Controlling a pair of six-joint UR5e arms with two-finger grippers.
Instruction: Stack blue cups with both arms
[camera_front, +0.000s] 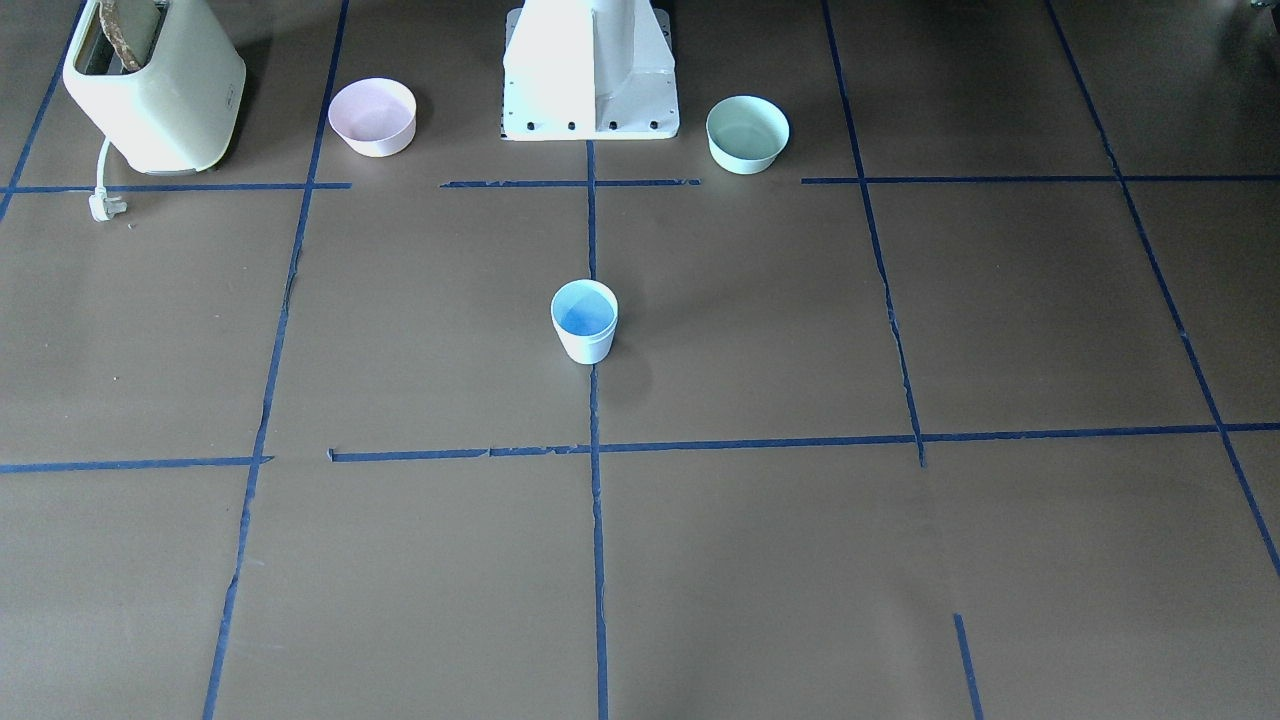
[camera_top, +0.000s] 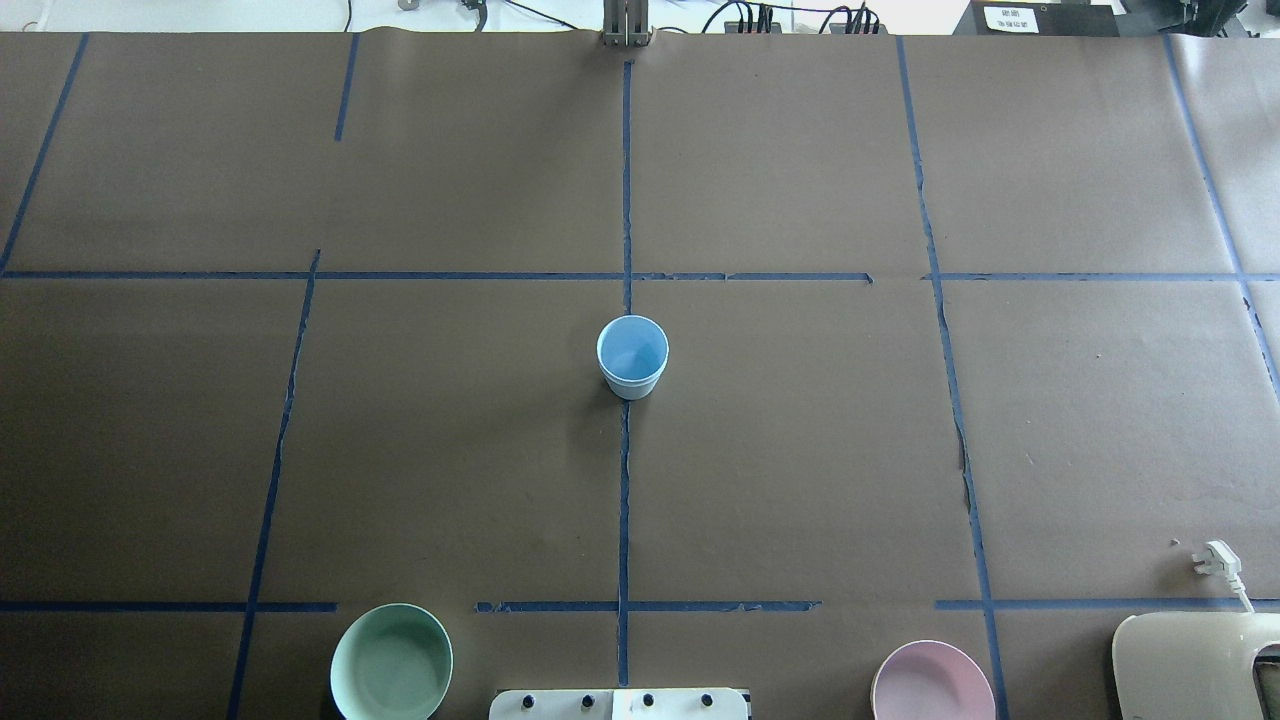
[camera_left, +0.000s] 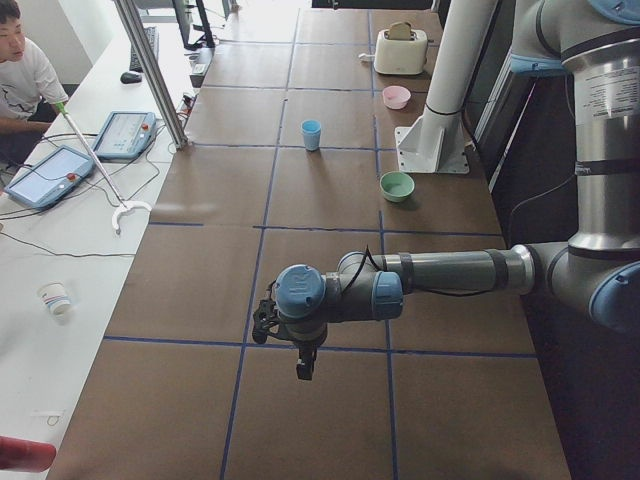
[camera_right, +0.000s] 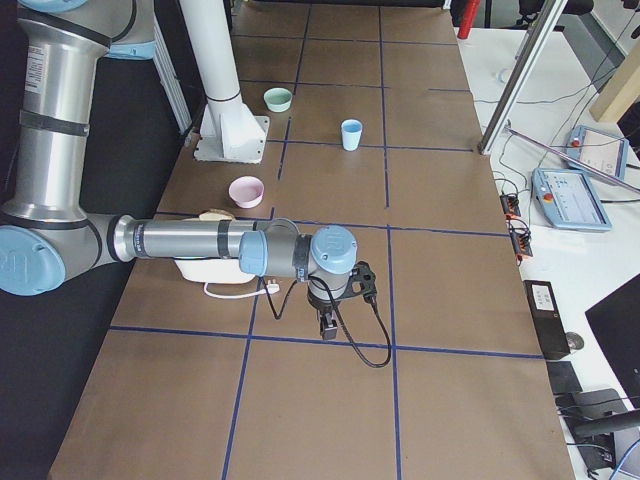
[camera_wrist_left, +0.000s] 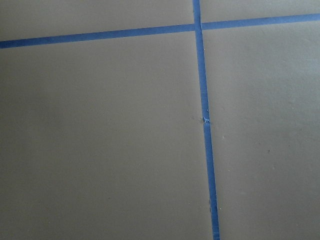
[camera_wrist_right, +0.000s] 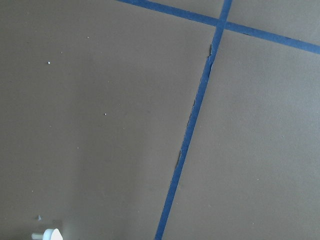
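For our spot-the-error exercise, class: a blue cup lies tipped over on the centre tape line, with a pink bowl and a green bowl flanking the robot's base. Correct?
No: the blue cup stands upright, mouth up, as the overhead exterior view shows; the rest holds.

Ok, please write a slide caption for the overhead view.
Small pale-blue tapered cup stands on the centre tape line; round mint-green bowl and pink bowl flank the white robot base.

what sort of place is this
Most likely a robotics lab, not a kitchen: a robot arm over a table gridded with blue tape, and control tablets on the side bench.
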